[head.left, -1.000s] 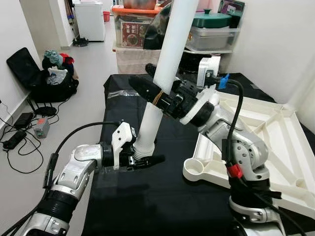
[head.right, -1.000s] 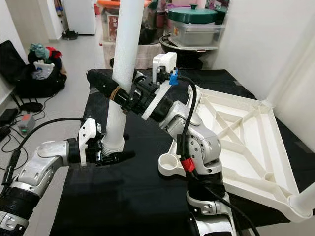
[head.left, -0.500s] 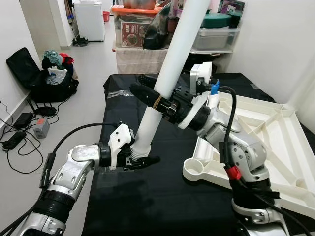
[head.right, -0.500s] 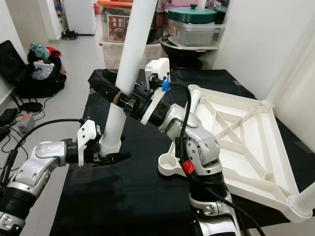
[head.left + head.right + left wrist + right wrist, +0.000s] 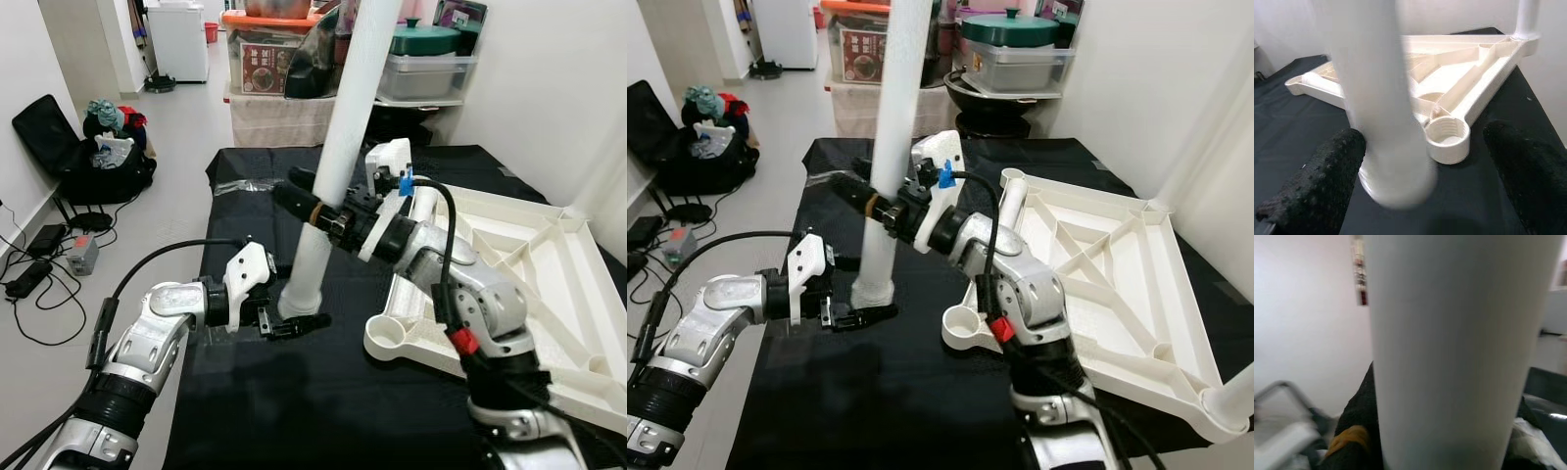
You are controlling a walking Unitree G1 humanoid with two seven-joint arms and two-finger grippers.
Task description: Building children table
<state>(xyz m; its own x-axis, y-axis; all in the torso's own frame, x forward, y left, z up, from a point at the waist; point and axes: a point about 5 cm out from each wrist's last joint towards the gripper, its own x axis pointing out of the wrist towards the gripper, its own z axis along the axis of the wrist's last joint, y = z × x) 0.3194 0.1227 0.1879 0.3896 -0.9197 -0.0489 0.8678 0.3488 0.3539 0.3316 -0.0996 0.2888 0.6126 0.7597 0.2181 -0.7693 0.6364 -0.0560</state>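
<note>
White plastic table leg held almost upright over the black-draped bench, lower end in the air above the cloth, upper end running out of the top of the head views. Right claw pinching the leg partway up, black fingers pressed against its sides, a yellow-brown band around one of them. Left claw low at the foot of the leg, fingers spread wide to either side; one finger just beside the leg's base, whether touching cannot be told; the other finger well apart. Upturned white tabletop lying on the bench to the robot's right, ribbed underside facing up, one threaded round socket at its near corner just beside the leg's foot, another leg already standing at a far corner. Clear plastic wrap lying at the far edge of the bench. Beyond the bench, stacked storage boxes and a green-lidded tub against the wall; on the floor to the robot's left, a black bag with clothes heaped on it and a tangle of cables.
</note>
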